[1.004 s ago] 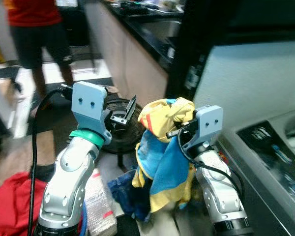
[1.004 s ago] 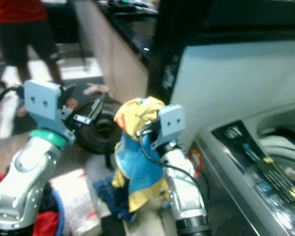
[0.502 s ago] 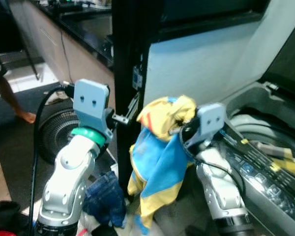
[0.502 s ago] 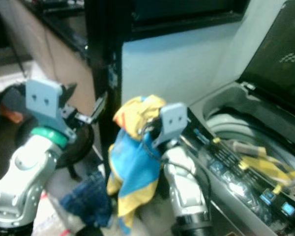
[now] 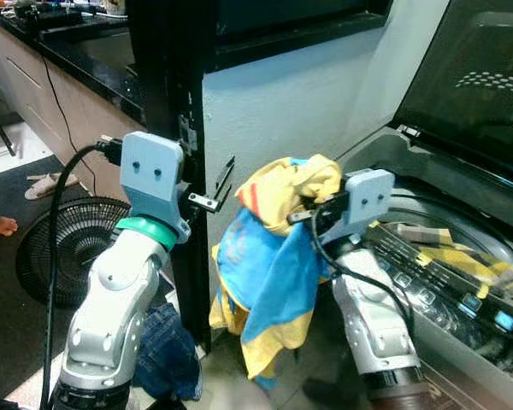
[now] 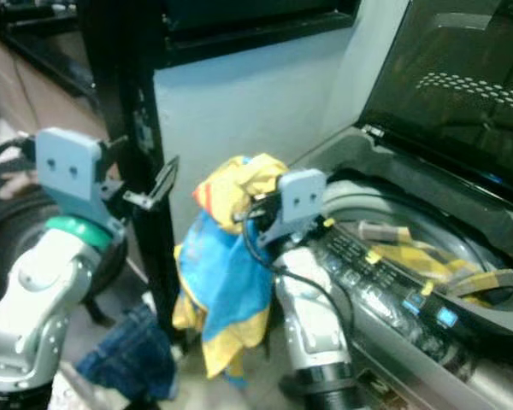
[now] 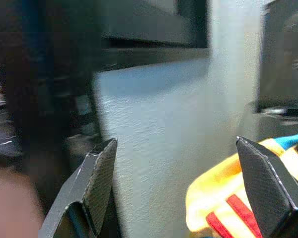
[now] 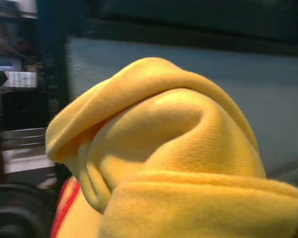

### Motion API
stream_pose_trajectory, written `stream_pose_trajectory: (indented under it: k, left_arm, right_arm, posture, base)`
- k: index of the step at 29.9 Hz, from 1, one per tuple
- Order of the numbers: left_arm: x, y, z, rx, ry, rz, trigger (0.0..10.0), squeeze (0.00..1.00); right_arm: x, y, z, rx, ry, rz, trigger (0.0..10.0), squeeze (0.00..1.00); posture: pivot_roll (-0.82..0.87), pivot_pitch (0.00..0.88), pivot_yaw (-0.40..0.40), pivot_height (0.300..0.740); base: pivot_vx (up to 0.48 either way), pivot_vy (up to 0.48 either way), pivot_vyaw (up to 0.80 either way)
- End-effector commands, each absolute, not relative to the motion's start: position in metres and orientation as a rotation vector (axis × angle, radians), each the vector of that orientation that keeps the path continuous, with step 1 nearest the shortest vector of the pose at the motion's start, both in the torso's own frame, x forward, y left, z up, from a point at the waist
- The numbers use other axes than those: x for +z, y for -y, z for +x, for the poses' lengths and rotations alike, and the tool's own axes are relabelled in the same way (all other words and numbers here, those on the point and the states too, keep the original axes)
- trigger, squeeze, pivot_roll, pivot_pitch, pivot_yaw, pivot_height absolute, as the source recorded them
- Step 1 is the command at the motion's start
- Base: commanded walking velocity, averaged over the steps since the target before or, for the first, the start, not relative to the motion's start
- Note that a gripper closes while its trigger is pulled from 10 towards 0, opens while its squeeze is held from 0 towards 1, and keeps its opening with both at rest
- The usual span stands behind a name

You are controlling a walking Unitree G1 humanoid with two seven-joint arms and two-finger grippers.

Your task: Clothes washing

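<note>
The right gripper (image 5: 312, 209) is clamped on a yellow-and-blue garment (image 5: 269, 273), left of the open washing machine (image 5: 445, 256). The left gripper (image 7: 181, 186) hangs apart, empty.

Open washer (image 5: 462, 256) on the right, lid (image 5: 483, 77) tipped up at the far side; drum mouth free from above, though checked cloth (image 5: 449, 256) lies inside. Control panel (image 5: 436, 295) along the near rim. Black post (image 5: 167, 94) and pale wall (image 5: 282, 111) close off the middle. Fan (image 5: 64, 252) and jeans (image 5: 167, 354) crowding the floor at left.
</note>
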State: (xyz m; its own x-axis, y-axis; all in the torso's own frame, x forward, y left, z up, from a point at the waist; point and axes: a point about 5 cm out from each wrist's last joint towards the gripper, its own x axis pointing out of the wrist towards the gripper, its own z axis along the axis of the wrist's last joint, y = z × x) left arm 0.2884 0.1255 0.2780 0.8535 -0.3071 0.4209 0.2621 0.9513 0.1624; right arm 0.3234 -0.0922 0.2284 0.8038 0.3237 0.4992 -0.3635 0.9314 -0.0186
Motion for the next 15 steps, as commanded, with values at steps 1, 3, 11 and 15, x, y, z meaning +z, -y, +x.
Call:
stream_pose_trajectory:
  k: [1,3,11,15]
  left_arm:
    - [0.2761,-0.1232,0.2877,-0.312,0.448,0.097,10.0,0.00]
    - [0.2761,-0.1232,0.2877,-0.312,0.447,0.097,10.0,0.00]
    - [0.2759,-0.1230,0.2879,-0.312,0.445,0.097,10.0,0.00]
    - [0.2751,-0.1229,0.2879,-0.312,0.441,0.097,10.0,0.00]
  right_arm:
    - [0.2335,0.0965,0.3228,0.351,0.544,0.090,10.0,0.00]
    - [0.2334,0.0964,0.3227,0.351,0.543,0.092,10.0,0.00]
    - [0.2323,0.0968,0.3227,0.349,0.538,0.094,10.0,0.00]
    - [0.2316,0.0970,0.3227,0.347,0.534,0.097,10.0,0.00]
  posture:
    - [0.09,0.036,0.001,0.740]
    - [0.09,0.036,0.001,0.740]
    - [0.08,0.039,0.002,0.740]
    - [0.09,0.040,0.002,0.740]
  base:
    - [0.000,0.000,-0.80]
    - [0.000,0.000,-0.80]
    - [0.000,0.000,-0.10]
    - [0.000,0.000,-0.80]
